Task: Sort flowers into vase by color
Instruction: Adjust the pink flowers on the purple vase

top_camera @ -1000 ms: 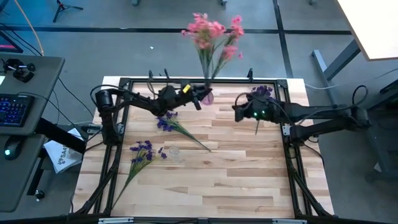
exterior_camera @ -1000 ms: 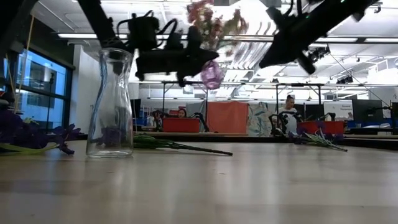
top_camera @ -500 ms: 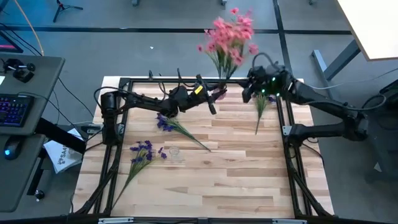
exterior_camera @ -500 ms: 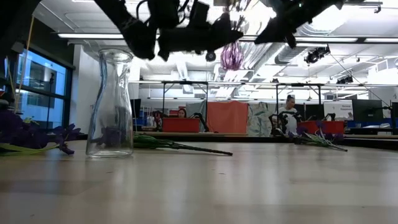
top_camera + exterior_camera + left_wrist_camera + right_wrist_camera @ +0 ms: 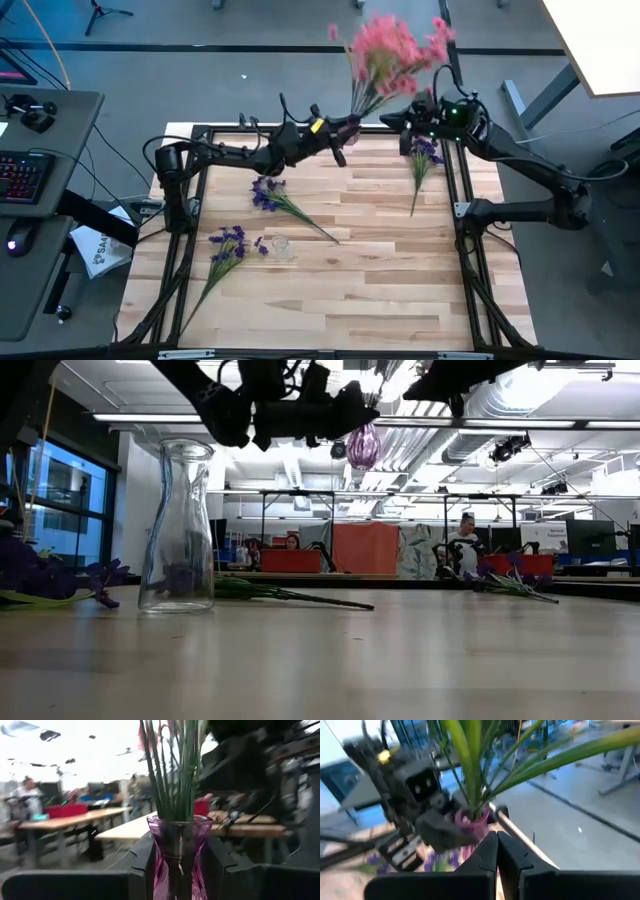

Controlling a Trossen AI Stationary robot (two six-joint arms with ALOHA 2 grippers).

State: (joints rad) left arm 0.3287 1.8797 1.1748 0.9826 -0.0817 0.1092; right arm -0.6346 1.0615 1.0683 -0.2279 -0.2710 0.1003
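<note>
My left gripper [image 5: 337, 134] holds a purple glass vase [image 5: 347, 127] high over the table's far edge, and it is shut on it. Pink flowers [image 5: 392, 48] stand in the vase with their green stems [image 5: 175, 780] rising out of its mouth. My right gripper [image 5: 412, 124] hovers just right of the vase, shut and empty [image 5: 496, 849]. A clear glass vase [image 5: 281, 245] stands upright on the table. Three purple sprays lie flat on the boards: one at mid-left [image 5: 278, 201], one near the left edge [image 5: 228, 247], and one on the right [image 5: 421, 160]. My left gripper pinches the purple vase by its narrow waist [image 5: 176, 862], with one finger [image 5: 141, 865] on each side. The fingers come level from the table's left. The vase is lifted clear, its base [image 5: 363, 448] far above the table, and stands about upright in the hold.
A black frame [image 5: 200, 135] runs round the table edges. Both arms crowd the far edge. Open boards lie in the middle and near part of the table [image 5: 360, 290]. People and benches show in the room beyond.
My left gripper has carried the pink-flower vase up and toward the table's far right, and the blossoms now lean further right. My right gripper has risen from the right-middle of the table and moved toward the far edge, coming in beside the vase.
</note>
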